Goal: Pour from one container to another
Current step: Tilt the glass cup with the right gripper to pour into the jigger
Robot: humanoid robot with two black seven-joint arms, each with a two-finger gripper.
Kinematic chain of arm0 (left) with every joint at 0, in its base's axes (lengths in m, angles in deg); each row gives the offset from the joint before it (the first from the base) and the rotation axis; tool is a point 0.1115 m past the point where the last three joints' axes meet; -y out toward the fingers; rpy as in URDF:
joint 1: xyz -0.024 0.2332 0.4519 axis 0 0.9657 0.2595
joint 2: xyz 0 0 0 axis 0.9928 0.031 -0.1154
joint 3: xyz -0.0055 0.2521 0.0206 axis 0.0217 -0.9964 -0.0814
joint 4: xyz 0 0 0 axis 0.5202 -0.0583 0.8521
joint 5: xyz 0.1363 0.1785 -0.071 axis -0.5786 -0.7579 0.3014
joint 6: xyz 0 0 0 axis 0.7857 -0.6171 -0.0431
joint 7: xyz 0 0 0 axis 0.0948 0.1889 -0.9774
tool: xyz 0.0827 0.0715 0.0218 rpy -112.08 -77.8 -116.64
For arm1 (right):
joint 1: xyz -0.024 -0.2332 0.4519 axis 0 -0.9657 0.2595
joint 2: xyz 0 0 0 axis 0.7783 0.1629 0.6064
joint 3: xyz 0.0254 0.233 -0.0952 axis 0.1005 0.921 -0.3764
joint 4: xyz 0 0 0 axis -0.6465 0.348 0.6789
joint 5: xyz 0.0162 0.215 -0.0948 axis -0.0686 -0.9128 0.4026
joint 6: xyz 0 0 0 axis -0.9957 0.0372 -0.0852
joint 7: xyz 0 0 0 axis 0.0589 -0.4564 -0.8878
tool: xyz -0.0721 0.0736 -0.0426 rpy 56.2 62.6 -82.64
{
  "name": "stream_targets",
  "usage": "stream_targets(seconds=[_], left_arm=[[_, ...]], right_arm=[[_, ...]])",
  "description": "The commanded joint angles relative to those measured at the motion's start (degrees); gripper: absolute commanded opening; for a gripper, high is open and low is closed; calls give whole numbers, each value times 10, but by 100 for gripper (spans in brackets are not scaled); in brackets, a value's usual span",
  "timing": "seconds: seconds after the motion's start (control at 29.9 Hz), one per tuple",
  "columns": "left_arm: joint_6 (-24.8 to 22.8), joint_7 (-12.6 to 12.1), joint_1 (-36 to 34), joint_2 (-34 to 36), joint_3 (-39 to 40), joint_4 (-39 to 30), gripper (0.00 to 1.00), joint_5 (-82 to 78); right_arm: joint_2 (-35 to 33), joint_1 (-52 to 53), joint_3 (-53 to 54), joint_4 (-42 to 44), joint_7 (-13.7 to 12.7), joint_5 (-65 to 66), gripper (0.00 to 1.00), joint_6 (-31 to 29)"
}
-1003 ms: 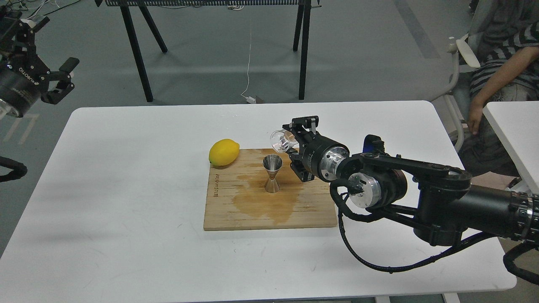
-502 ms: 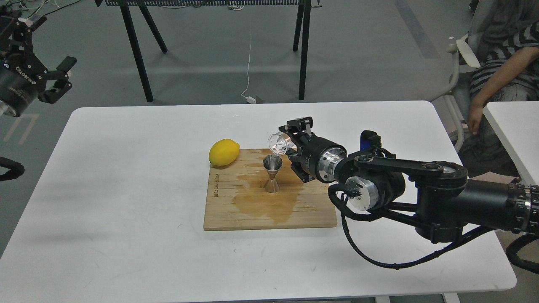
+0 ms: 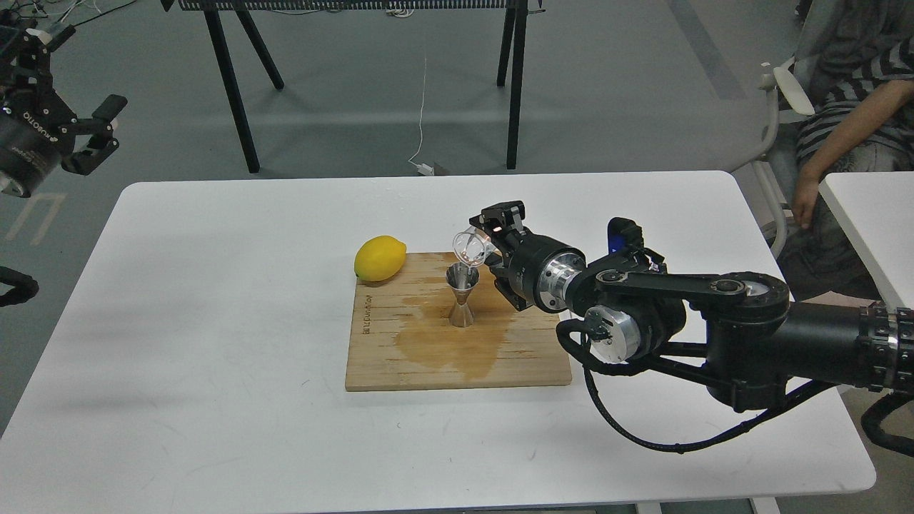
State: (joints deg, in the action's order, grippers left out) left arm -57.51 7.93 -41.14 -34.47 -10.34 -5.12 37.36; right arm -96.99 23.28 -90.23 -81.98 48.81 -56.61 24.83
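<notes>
While the right gripper (image 3: 487, 241) is closed around the one clear glass cup (image 3: 471, 247), the cup is tilted steeply with its mouth pointing down and to the left, directly over the top opening of the steel jigger (image 3: 462, 294). The rim of the cup is just above the rim of the jigger; I cannot tell if they touch. There is only one jigger, and it stands upright near the middle of the one wooden cutting board (image 3: 400, 357). A large dark wet stain (image 3: 450, 346) spreads on the board around the foot of the jigger and toward the front edge. One yellow lemon (image 3: 379, 258) lies at the far left corner of the board, partly on it, well apart from the jigger. The board lies on the white table (image 3: 214, 321). The left gripper (image 3: 96, 132) is raised at the upper left, away from the table, with its two fingers spread apart and holding nothing. One person (image 3: 850, 114) in a striped shirt sits at the right edge.
</notes>
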Motion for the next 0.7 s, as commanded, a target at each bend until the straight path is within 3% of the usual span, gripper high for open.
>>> stream_targets(seconds=[0.0, 0.67], left_arm=[[0, 0, 0, 0, 1, 0, 100, 0], [0, 0, 0, 7, 1, 0, 100, 0]], right_arm=[[0, 3, -8, 6, 1, 11, 29, 0], [27, 37, -49, 16, 2, 43, 29, 0]])
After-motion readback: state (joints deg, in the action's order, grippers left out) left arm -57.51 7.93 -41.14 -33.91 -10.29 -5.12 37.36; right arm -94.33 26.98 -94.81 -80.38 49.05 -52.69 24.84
